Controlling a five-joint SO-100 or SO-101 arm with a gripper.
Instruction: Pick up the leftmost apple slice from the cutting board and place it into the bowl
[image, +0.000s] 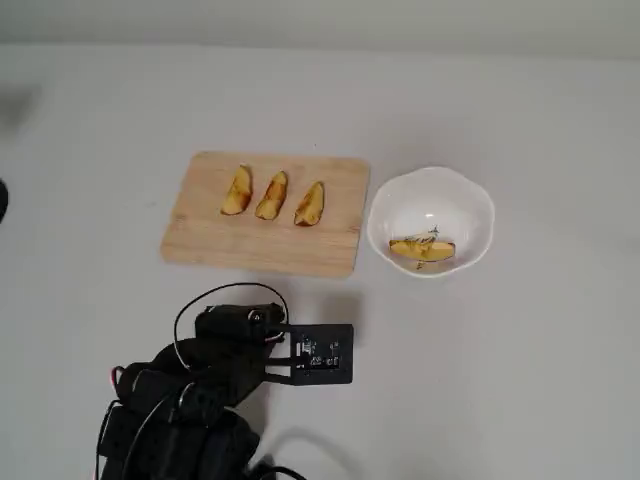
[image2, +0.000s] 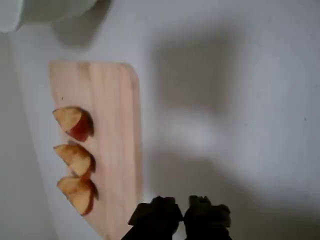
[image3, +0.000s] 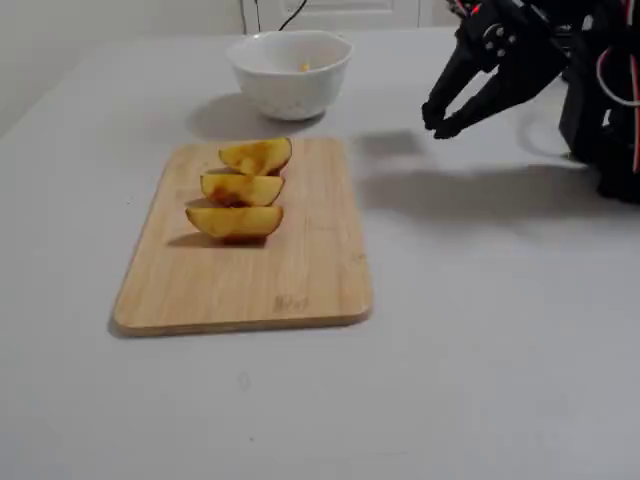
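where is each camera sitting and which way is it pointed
Overhead view: above the table, looking straight down on the cutting board with three apple slices, the bowl holding one slice, and the arm at the bottom.
Wrist view: rides on the arm, looking down past the gripper at the board's edge and slices.
Fixed view: raised above the table, looking down at a slant, off the board's short end, facing the bowl; arm at upper right, its jaws close together.
All three views show the board and its three slices.

Plain white table (image: 540, 380); white wall (image3: 120, 15) behind.
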